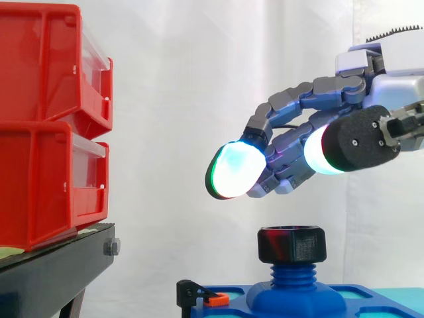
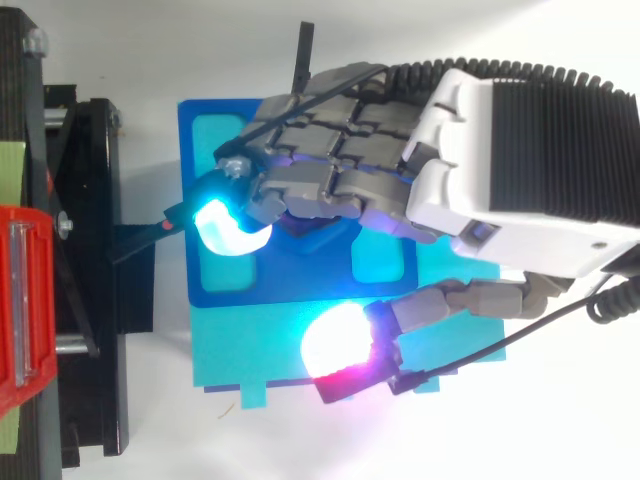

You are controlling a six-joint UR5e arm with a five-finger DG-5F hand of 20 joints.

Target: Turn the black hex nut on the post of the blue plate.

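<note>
– On the far left, side view: what's there?
– Two red bins (image 1: 46,126) stacked on a black stand (image 1: 59,262), white curtain behind.
– Moving right?
– Low down, a small orange clip (image 1: 216,299) at the left edge of the blue plate (image 1: 377,295). Then the blue threaded post (image 1: 291,273) rising from the plate, with the black hex nut (image 1: 291,244) lying flat at its top.
– Hand on it?
– No. Hand (image 1: 331,89) hangs above the nut, clear gap, no contact. Fingers bent in a loose arch, and the glowing fingertips (image 1: 233,169) point down-left, past the nut's left side. Thumb (image 1: 344,146) stands apart from them, nothing between.
– Top view agree?
– Yes. Fingers side by side over the plate's middle, nut hidden under them. Thumb tip (image 2: 335,345) is well apart, out over the teal panel (image 2: 470,345) next to the plate.
</note>
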